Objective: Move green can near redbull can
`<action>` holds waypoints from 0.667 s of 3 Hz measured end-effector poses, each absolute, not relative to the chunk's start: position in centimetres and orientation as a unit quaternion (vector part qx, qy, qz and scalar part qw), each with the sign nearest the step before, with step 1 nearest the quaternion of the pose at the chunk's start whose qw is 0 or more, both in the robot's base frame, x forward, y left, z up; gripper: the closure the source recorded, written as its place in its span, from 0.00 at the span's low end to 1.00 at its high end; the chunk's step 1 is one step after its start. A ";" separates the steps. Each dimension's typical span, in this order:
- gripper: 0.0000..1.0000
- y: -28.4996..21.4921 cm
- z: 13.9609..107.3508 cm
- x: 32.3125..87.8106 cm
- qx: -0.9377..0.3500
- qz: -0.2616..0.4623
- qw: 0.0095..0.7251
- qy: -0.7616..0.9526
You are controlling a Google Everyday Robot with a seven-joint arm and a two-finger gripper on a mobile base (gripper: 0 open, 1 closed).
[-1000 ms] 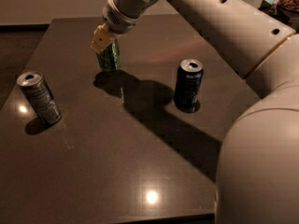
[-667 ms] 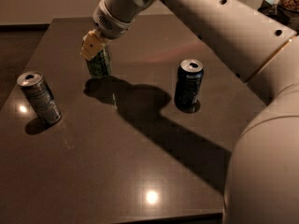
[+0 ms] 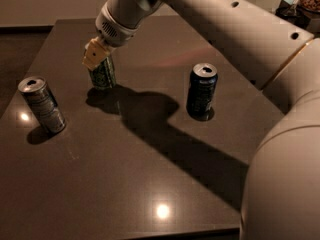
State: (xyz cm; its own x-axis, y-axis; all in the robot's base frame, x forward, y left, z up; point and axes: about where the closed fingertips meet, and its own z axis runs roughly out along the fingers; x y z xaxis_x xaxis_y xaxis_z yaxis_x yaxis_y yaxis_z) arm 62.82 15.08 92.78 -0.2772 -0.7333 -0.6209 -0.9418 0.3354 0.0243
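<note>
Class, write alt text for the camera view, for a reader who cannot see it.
The robot's gripper clasps the top of the green can over a dark table. The redbull can stands apart at picture left, a dark blue can at picture right.

The dark, glossy table (image 3: 125,184) carries the redbull can (image 3: 42,106) upright near its left edge and the dark blue can (image 3: 201,91) right of the middle, well apart from it. The green can (image 3: 102,74) is farther back between them, nearer the left one, though I cannot tell if its base touches the top. The gripper (image 3: 97,59) hangs over that green can, fingers clasped on its upper end, and the arm's shadow crosses the table's middle.
</note>
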 end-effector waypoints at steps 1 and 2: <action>1.00 16.3 92.5 60.4 -0.568 0.205 0.247 0.758; 1.00 18.0 92.6 57.5 -0.599 0.217 0.237 0.734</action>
State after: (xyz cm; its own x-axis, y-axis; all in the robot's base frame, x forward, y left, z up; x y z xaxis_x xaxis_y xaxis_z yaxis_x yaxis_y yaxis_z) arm 57.51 17.98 92.62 -0.1701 -0.7763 -0.6070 -0.9815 0.1885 0.0340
